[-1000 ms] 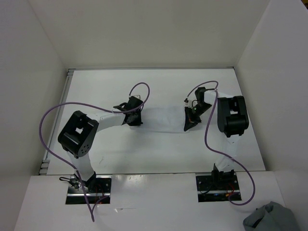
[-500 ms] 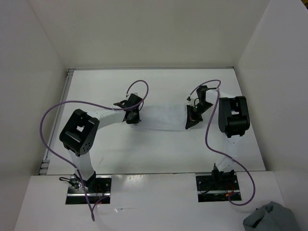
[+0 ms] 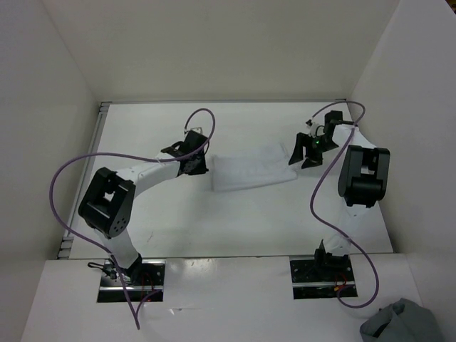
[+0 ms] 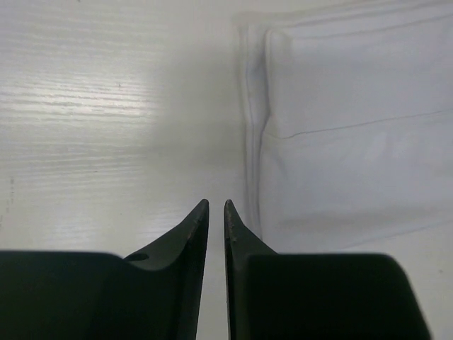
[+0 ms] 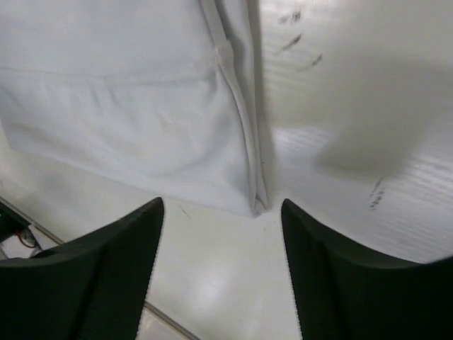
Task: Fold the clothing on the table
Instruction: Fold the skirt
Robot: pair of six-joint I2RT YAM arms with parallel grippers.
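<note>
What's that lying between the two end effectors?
The white clothing, flat on the table, fills the stretch between the left end effector and the right end effector. The top view shows it best.

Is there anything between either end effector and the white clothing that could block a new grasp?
Nothing visible does. The clothing lies flat between the left end effector and the right end effector; only bare table separates each from its nearest edge.

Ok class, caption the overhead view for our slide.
White clothing lies folded on the table between the left gripper and right gripper.
</note>
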